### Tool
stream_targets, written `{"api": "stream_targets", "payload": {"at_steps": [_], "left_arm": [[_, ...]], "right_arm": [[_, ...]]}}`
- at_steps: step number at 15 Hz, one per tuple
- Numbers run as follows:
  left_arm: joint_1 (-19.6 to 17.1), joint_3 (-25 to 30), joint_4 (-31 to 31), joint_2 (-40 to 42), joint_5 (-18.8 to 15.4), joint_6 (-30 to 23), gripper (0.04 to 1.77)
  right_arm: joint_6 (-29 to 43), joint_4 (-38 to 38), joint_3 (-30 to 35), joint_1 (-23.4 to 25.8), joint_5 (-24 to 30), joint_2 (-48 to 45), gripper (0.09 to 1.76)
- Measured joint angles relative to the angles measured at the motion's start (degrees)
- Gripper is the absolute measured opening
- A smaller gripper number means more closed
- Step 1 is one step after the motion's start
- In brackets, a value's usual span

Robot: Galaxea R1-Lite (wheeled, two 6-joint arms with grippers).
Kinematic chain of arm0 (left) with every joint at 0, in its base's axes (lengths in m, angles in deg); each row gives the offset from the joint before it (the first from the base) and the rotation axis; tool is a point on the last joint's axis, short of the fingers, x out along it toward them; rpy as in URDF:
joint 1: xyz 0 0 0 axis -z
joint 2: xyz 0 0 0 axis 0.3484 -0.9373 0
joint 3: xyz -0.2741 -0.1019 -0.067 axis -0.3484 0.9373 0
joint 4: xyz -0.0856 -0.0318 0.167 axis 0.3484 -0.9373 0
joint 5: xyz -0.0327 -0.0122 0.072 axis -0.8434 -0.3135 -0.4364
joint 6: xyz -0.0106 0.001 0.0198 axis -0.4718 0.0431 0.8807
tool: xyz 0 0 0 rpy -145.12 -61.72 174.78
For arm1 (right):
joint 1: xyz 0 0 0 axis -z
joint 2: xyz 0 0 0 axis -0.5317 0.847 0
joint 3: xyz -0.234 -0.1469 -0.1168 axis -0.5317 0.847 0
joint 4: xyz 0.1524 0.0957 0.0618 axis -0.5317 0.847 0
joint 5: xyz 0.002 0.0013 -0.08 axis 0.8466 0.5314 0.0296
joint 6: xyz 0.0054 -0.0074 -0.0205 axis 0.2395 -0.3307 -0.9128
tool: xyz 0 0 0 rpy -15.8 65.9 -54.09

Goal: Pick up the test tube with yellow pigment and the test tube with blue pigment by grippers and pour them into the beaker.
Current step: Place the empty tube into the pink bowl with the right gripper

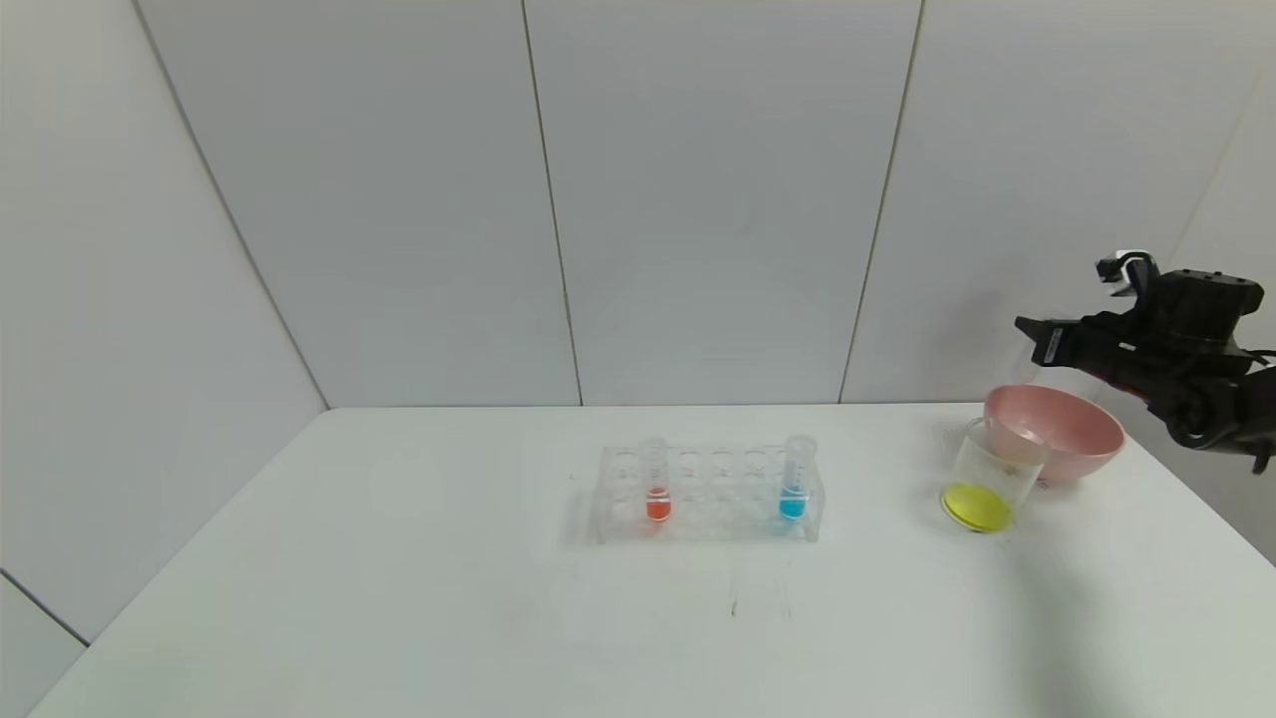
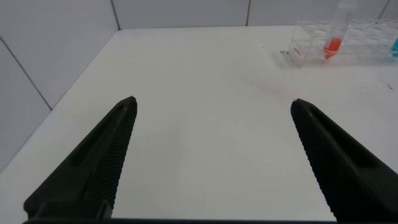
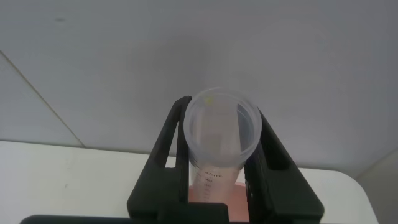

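**Q:** Progress?

**Me:** Yellow looks poured. The beaker (image 1: 982, 479), below and inboard of my right pincer (image 1: 1037, 339), holds yellow liquid. That pincer pinches the emptied test tube with yellow pigment (image 3: 221, 140) above the pink bowl (image 1: 1062, 431). The blue pour remains.

**Q:** Blue tube?

**Me:** The test tube with blue pigment (image 1: 797, 479) stands in the rack (image 1: 710, 496), well inboard of that pincer, a red-orange tube (image 1: 655, 481) beyond. Left pincer (image 2: 211, 137) spread, well above the bench (image 1: 399, 558). Nothing blocks it.

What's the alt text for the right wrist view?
The right gripper is shut on a clear, emptied test tube, its open mouth facing the camera. The pink bowl lies below it, with a grey wall behind.
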Motion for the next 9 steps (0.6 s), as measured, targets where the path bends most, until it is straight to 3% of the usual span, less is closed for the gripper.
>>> {"api": "stream_targets", "payload": {"at_steps": [9], "left_arm": [[0.0, 0.0, 0.0, 0.0, 0.0, 0.0, 1.76]], "right_arm": [[-0.22, -0.35, -3.94, -0.22, -0.1, 6.6, 0.57]]}}
